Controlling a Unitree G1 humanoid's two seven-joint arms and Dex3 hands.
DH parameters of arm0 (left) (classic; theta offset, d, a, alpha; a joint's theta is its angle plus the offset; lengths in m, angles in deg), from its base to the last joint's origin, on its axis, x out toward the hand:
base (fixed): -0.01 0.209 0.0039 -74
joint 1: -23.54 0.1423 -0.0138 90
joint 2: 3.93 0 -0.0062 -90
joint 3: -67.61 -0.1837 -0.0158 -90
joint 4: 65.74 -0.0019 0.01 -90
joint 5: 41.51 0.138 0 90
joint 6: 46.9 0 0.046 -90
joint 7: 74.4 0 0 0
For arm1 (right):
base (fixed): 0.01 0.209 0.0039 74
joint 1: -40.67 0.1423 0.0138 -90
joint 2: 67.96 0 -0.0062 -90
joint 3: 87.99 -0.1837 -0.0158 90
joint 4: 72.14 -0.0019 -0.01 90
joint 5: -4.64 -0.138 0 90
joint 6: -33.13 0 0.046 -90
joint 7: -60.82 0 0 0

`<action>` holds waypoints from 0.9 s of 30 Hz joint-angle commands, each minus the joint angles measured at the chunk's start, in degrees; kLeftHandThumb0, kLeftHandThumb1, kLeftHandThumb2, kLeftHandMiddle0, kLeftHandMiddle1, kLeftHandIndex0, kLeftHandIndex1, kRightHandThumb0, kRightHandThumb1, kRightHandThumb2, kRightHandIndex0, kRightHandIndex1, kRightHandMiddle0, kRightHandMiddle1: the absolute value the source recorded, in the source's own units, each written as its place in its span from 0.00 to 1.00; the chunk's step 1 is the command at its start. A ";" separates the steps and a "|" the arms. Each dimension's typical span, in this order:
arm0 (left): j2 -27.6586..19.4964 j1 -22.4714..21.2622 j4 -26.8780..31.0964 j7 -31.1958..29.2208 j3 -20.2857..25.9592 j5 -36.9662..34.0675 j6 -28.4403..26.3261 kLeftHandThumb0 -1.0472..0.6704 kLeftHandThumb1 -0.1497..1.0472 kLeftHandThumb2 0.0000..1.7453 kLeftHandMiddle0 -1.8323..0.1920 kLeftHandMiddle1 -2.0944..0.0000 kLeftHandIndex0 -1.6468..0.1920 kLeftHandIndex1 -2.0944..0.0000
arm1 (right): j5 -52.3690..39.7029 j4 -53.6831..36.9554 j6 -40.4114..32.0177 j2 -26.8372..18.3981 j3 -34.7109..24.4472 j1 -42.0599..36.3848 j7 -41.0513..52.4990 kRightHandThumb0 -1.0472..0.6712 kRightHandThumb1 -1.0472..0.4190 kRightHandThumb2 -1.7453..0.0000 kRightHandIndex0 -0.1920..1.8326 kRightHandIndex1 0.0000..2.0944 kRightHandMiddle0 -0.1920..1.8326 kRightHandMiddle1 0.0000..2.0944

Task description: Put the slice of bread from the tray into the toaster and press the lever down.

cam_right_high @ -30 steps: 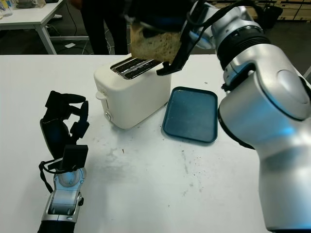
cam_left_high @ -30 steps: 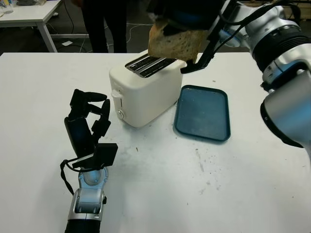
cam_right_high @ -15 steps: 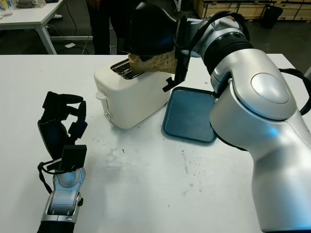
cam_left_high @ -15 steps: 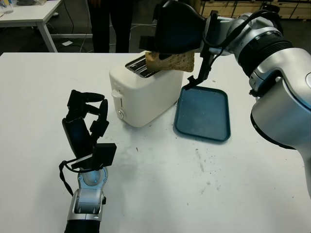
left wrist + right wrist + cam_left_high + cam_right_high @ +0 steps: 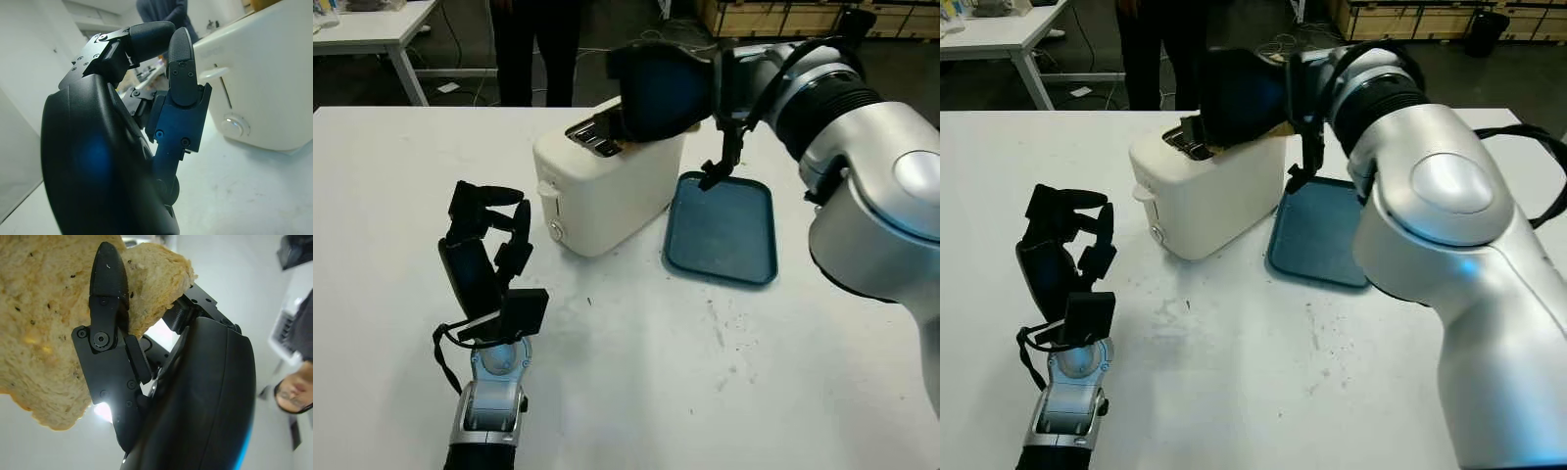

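Right hand (image 5: 658, 90) gripping one bread slice (image 5: 44, 328), one toaster (image 5: 607, 186)

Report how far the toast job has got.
Done: the bread is off the tray, which sits bare beside the toaster. In hand: the right robot hand grips the bread low over the toaster's top; whether it has entered a slot cannot be told. Left: seat the bread, release it, press the lever, which sits high on the toaster's front. The left robot hand, curled, waits near it.
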 commanded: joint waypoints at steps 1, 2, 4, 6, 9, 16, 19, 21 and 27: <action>0.54 0.26 0.46 0.52 -0.42 1.23 -0.18 0.32 0.89 0.22 0.60 0.18 0.65 0.30 | 0.29 -0.03 0.12 1.49 0.46 1.46 -2.21 0.23 0.09 0.64 0.68 0.83 0.50 0.83; 0.57 0.28 0.41 0.50 -0.44 1.14 -0.02 0.32 0.89 0.22 0.60 0.18 0.65 0.30 | -0.01 -0.02 0.34 2.11 0.33 1.46 -2.56 0.23 0.09 0.64 0.68 0.83 0.50 0.83; 0.69 0.32 0.36 0.55 -0.49 1.05 0.17 0.33 0.89 0.22 0.60 0.18 0.65 0.30 | -0.82 0.01 1.48 3.15 -0.23 1.58 -2.93 0.23 0.09 0.63 0.67 0.83 0.49 0.83; 0.92 0.36 0.42 0.62 -0.52 0.81 0.17 0.33 0.89 0.21 0.60 0.17 0.65 0.29 | -1.25 -0.08 1.42 4.24 -0.58 1.85 -4.29 0.23 0.09 0.63 0.68 0.83 0.49 0.83; 1.25 0.60 0.75 0.56 -0.63 0.44 -0.07 0.33 0.89 0.21 0.60 0.17 0.65 0.29 | -1.73 -0.12 1.35 5.63 -0.93 2.29 -5.46 0.23 0.09 0.65 0.68 0.83 0.50 0.83; 1.59 1.19 1.10 1.05 -0.64 0.49 -0.51 0.34 0.89 0.21 0.60 0.17 0.66 0.29 | -5.50 -0.01 4.05 7.21 -4.72 1.75 -5.30 0.22 0.09 0.68 0.70 0.83 0.54 0.82; 1.35 1.38 1.33 0.95 -0.53 0.46 -0.78 0.33 0.89 0.21 0.60 0.17 0.65 0.29 | -6.87 0.18 4.85 6.49 -6.05 1.41 -2.62 0.22 0.09 0.67 0.70 0.83 0.54 0.83; 1.10 1.31 1.17 0.69 -0.47 0.05 -0.38 0.33 0.89 0.21 0.60 0.17 0.65 0.29 | -7.92 0.32 5.59 5.50 -7.08 1.15 0.32 0.22 0.09 0.65 0.70 0.83 0.54 0.83; 0.81 1.14 1.19 0.57 -0.57 0.65 -0.90 0.33 0.89 0.21 0.59 0.18 0.65 0.29 | -9.04 0.36 5.92 2.48 -8.24 0.13 5.35 0.23 0.09 0.63 0.69 0.83 0.54 0.83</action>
